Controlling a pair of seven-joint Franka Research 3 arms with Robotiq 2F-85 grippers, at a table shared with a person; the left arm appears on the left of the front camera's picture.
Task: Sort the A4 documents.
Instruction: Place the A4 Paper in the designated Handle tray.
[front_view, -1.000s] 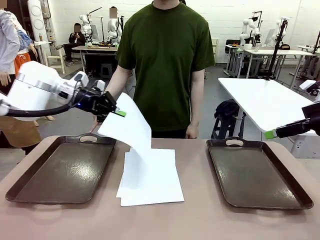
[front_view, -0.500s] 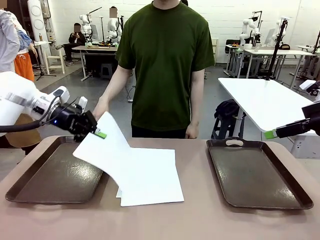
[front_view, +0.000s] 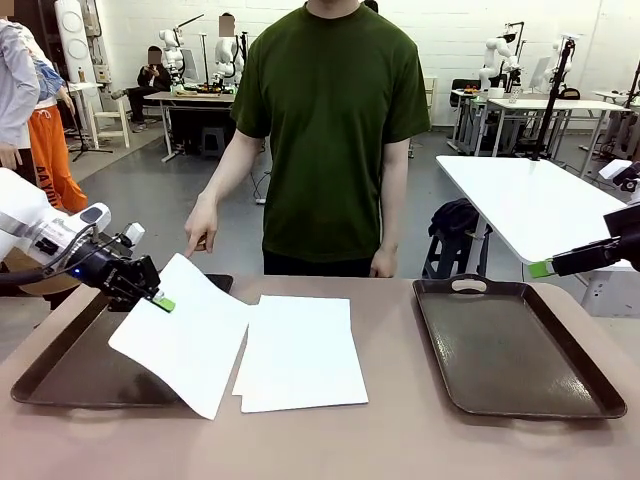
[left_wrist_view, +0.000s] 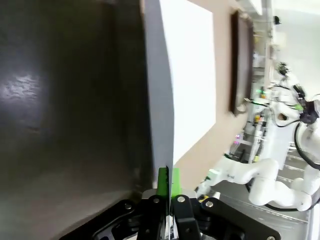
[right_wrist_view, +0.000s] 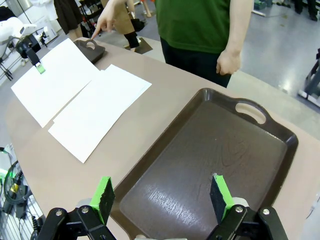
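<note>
**Trouble brewing at the left tray (front_view: 60, 380)**

The left gripper (front_view: 163, 302) is pinched tight on the middle of one edge of an A4 sheet (front_view: 190, 350), which droops across that tray's right rim and out over the table. Let go here and I'd bet it lands crooked on the rim instead of flat inside. The person's hand (front_view: 200, 230) points down just behind it. The sheet's edge is right beside the paper pile (front_view: 305, 360), so dragging it could skew the pile. The right gripper (right_wrist_view: 162, 192) hangs wide open and empty over the right tray (front_view: 520, 350).
</note>
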